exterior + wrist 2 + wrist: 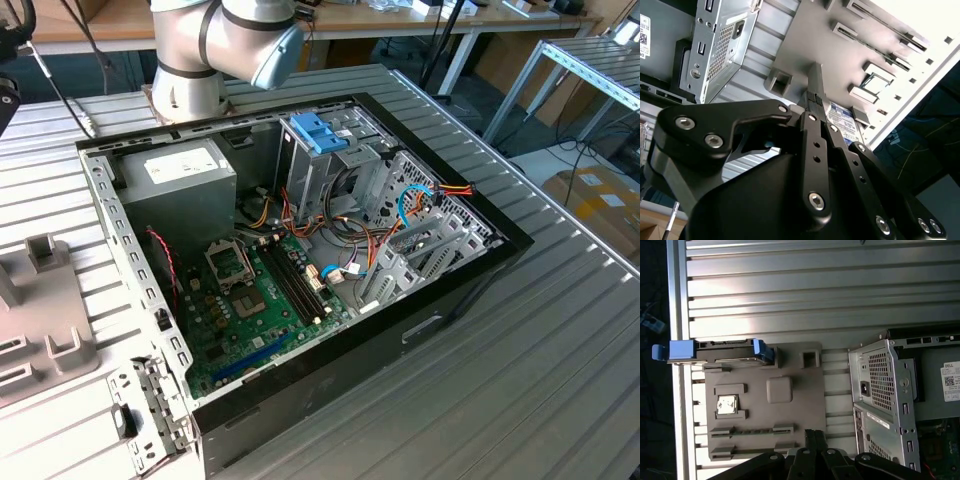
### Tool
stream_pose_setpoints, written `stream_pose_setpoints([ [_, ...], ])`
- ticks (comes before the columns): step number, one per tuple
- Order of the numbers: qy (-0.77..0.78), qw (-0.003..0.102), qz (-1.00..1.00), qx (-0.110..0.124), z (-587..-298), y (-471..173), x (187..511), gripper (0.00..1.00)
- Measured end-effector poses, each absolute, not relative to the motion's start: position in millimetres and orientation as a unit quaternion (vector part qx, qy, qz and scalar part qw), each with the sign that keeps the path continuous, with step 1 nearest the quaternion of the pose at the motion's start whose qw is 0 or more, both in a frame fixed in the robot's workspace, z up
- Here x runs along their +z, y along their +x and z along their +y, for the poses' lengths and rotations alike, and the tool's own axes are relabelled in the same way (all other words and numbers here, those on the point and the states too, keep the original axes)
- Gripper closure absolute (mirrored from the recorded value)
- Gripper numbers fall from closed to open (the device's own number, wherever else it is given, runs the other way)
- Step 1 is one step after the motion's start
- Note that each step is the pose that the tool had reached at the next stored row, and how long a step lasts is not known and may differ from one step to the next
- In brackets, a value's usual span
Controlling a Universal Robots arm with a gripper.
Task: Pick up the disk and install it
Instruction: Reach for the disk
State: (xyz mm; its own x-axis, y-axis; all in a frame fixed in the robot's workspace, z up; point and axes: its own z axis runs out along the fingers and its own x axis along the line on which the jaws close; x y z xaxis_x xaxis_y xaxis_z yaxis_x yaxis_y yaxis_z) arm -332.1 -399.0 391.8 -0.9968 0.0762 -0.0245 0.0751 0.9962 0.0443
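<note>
The disk (722,352) stands on edge in a slot at one end of a grey holder plate (790,410), with blue rails at both of its ends. In the second wrist view a patch of the disk's white label (844,119) shows past the black finger links. My gripper (814,433) hovers over the edge of the plate toward the case, not far from the disk. Its fingers (815,82) lie together with nothing between them. The open computer case (300,240) lies on the ribbed metal table in the exterior view.
A grey power-supply box (175,178) sits in the case's back corner, and its vented rear (880,380) is close to the holder plate. A light-blue bracket (318,130) tops the drive cage. The motherboard (255,300) and loose cables fill the case floor. The arm's base (190,70) stands behind the case.
</note>
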Motion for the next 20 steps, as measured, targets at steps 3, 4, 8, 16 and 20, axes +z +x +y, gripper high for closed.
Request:
stream_pose_setpoints([
  [3,0.038,0.013,0.999,0.022,-399,-335,392,0.89],
  [4,0.038,0.013,0.999,0.022,-399,-335,392,0.89],
  [8,0.038,0.013,0.999,0.022,-399,-339,392,0.89],
  [16,0.038,0.013,0.999,0.022,-399,-345,392,0.89],
  [20,0.038,0.013,0.999,0.022,-399,-347,391,0.89],
])
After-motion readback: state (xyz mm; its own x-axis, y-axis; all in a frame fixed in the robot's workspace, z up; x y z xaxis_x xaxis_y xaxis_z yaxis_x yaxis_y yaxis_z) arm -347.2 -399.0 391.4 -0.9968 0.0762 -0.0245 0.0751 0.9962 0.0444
